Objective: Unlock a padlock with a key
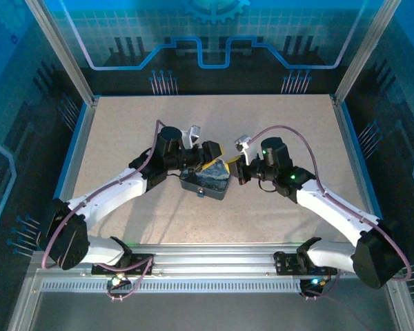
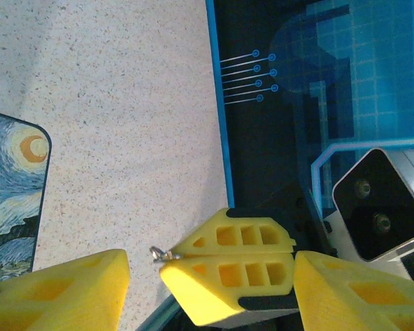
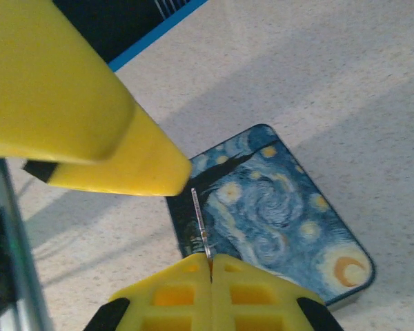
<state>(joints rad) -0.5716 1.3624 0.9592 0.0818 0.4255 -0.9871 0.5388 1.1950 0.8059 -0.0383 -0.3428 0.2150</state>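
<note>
My right gripper is shut on the key, a thin silvery sliver sticking out of its yellow fingertips above the swirl-printed case. In the left wrist view the key's tip pokes out of those shut fingers. These fingers sit just beyond the tips of my left gripper, which stands open. From above, the left gripper and the right gripper meet nose to nose over the case. The padlock is out of view.
The blue and yellow case lies flat at the middle of the speckled table. A blue rim and dark enclosure walls bound the table. The right wrist's camera housing hangs close to my left fingers.
</note>
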